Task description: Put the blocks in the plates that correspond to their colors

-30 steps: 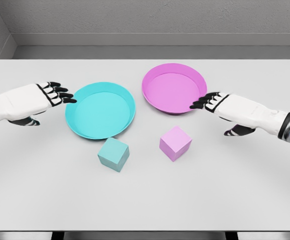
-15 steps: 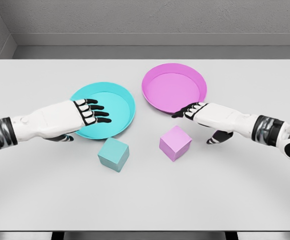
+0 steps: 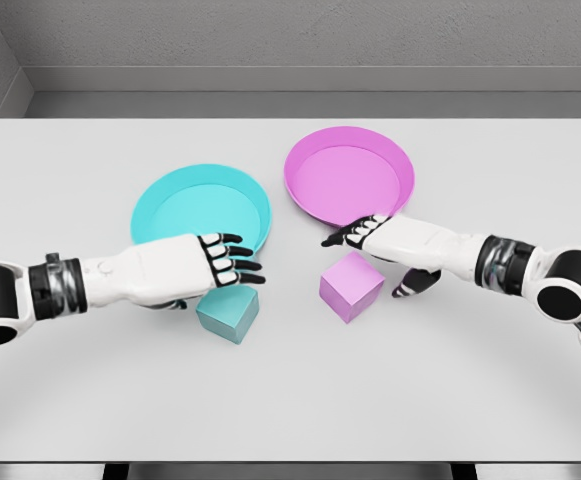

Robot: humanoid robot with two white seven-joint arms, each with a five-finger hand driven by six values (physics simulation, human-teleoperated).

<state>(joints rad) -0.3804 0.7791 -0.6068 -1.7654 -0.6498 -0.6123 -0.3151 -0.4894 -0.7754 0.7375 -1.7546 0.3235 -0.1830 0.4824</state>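
L arm is entering from the lower-left edge, shoulder/elbow housing cut off by the frame. Left hand (image 3: 195,268) is hovering palm-down w/ fingers extended and slightly spread, holding nothing; black fingertips are pointing right. Thumb is hidden under the palm, only a dark sliver showing below the wrist.

Cyan block (image 3: 228,311) is sitting just below/in front of L fingertips; its upper-left corner is covered by the hand, so can't tell whether hand and block are touching. Cyan plate (image 3: 198,205) is lying just behind the L hand; its near rim is partly hidden by the knuckles and forearm. Plate interior is showing nothing inside.

Table (image 3: 290,400) is carrying everything, light grey, front edge visible just above the bottom of frame.

Pink block (image 3: 351,286) is resting just below R fingertips, well apart from cyan block. Its top-right corner is sitting close under the R palm; contact unclear. Pink plate (image 3: 350,176) is lying behind the R hand, near rim overlapped by the fingers.

Right hand (image 3: 370,234) is reaching in from the right, fingers extended toward the left, loosely straight, gripping nothing. Thumb is hanging down to the right of the pink block, apart from it. R forearm is running to a round joint at the right edge, upper arm cut off.

Both blocks are on the table, outside their plates.
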